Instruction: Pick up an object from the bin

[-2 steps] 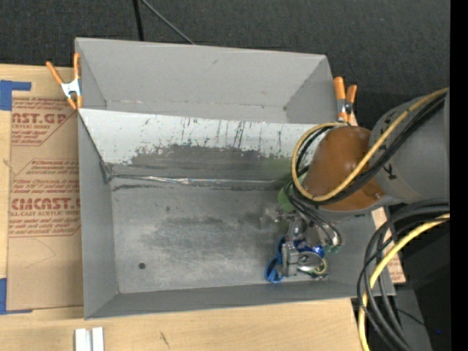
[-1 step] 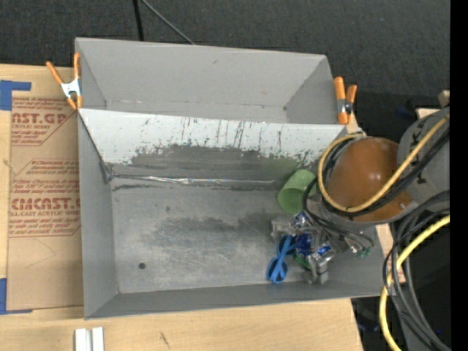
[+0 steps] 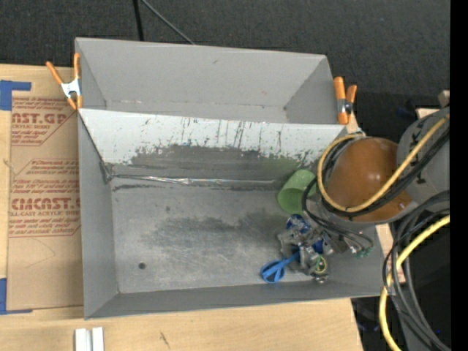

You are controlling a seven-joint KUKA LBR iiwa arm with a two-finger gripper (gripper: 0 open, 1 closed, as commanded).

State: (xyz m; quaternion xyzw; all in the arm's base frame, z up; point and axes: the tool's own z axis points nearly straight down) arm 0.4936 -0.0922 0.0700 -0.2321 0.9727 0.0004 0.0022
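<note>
Gripper [image 3: 306,253] hung low in the bin's [image 3: 219,134] near right corner, how wide I couldn't make out, just beside a small blue loop [image 3: 274,270] that might skid away along the nearby wall.

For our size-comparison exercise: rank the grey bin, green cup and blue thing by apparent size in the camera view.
Largest: grey bin.
Then: green cup, partly hidden by the arm.
Smallest: blue thing.
</note>
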